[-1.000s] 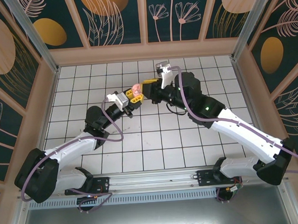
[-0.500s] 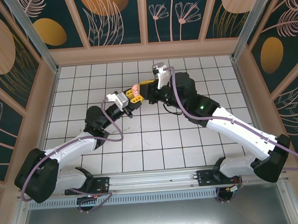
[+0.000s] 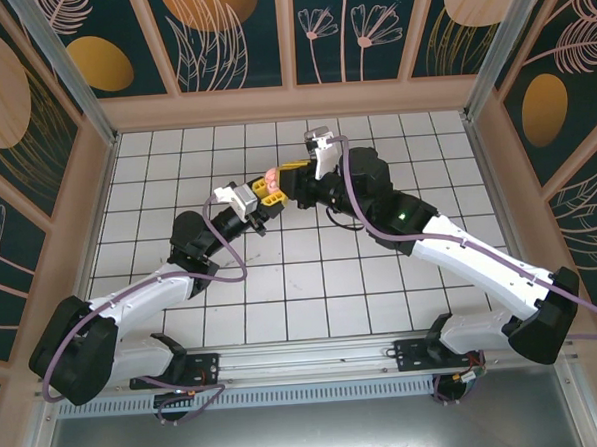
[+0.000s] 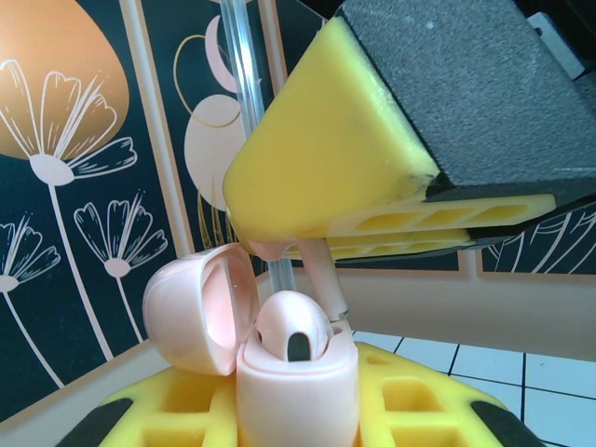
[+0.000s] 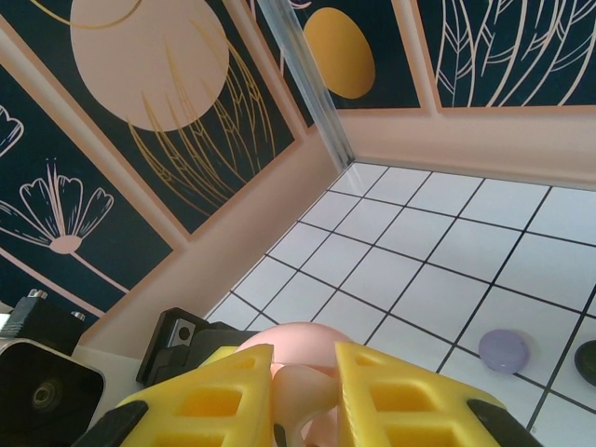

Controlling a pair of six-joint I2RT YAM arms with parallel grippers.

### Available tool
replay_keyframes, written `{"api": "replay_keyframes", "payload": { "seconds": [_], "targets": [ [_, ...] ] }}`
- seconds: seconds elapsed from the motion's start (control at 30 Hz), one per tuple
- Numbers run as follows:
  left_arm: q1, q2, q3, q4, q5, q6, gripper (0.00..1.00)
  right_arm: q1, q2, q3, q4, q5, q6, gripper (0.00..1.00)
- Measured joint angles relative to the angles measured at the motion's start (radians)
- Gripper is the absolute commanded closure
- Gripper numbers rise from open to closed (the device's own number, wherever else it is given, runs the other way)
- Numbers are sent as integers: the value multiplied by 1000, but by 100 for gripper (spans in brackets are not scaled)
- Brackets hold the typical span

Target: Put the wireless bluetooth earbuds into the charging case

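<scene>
The pink charging case (image 4: 296, 391) stands upright between my left gripper's (image 4: 296, 421) yellow fingers (image 4: 424, 400), which are shut on it. Its lid (image 4: 200, 307) hangs open to the left. One pink earbud (image 4: 291, 326) sits in the case. My right gripper (image 5: 304, 391) is shut on a second pink earbud (image 5: 307, 384) right above the case. The stem of that earbud (image 4: 323, 277) points down and reaches the case's rim beside the seated bud. In the top view both grippers meet at the case (image 3: 272, 176), held above the table's middle back.
A purple round disc (image 5: 504, 351) and a dark round thing (image 5: 588, 359) lie on the white grid tiles beyond the right gripper. The peach wall base (image 5: 279, 209) and an aluminium corner post (image 5: 303, 79) stand further back.
My right arm has barely moved, keeping the held earbud over the case. The left arm and the case have stayed still.
</scene>
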Motion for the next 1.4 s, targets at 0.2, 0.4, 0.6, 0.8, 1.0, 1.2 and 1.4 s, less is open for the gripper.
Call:
{"api": "replay_keyframes", "payload": {
  "seconds": [0.2, 0.4, 0.6, 0.8, 1.0, 1.2, 1.4],
  "targets": [
    [0, 0, 0, -1, 3, -6, 100, 1, 3, -4, 7, 6, 0, 79],
    [0, 0, 0, -1, 2, -16, 100, 1, 3, -19, 29, 6, -2, 79],
    [0, -1, 0, -14, -2, -29, 100, 9, -12, -88, 85, 14, -29, 79],
    [-5, -3, 0, -16, 3, -29, 100, 18, -34, -117, 114, 28, -42, 63],
    [-4, -8, 0, -4, -2, -29, 100, 15, -33, -68, 40, 60, -37, 47],
    [-4, -8, 2, 8, -6, -29, 100, -40, -47, 51, -46, 43, -11, 39],
    [-4, -3, -3, 11, -5, -44, 100, -129, -24, 192, -140, -14, 16, 50]
  ]
}}
